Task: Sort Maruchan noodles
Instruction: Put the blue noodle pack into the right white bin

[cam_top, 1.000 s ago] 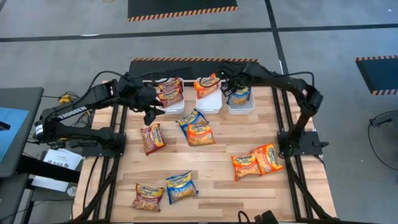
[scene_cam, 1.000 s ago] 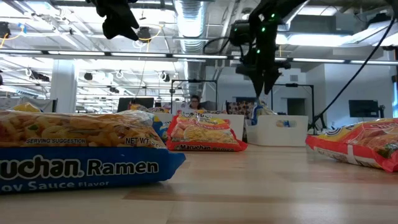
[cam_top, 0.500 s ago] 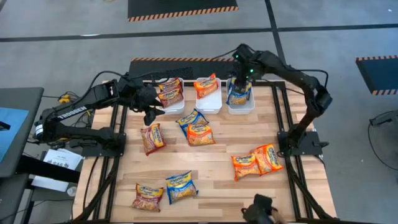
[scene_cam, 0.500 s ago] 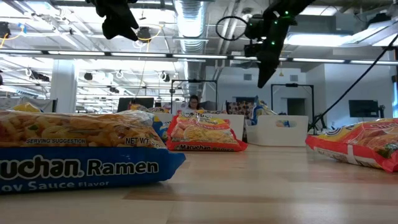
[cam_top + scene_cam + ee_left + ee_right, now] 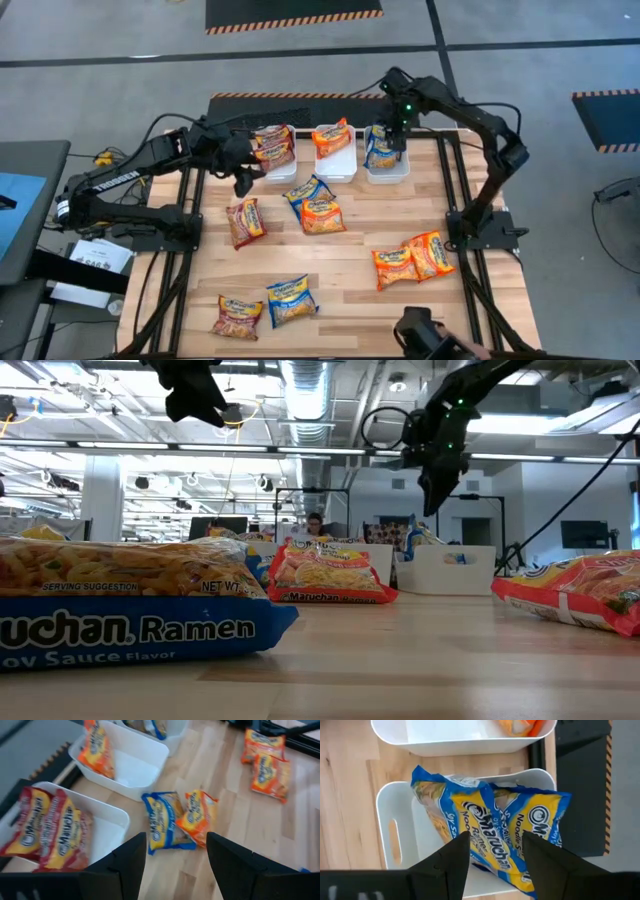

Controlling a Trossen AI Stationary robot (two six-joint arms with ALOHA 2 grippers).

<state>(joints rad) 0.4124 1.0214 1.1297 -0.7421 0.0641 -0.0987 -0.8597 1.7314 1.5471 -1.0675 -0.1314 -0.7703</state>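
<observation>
About as high as a second ago, right gripper (image 5: 399,137) hangs spread above blue packets (image 5: 495,845) in white bin (image 5: 387,845); left gripper (image 5: 243,180) spread.

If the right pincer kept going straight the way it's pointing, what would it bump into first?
Most likely the blue noodle packets in the right-hand white bin. The right pincer is open and aimed down at them from above, empty. How far above is hard to tell.
</observation>
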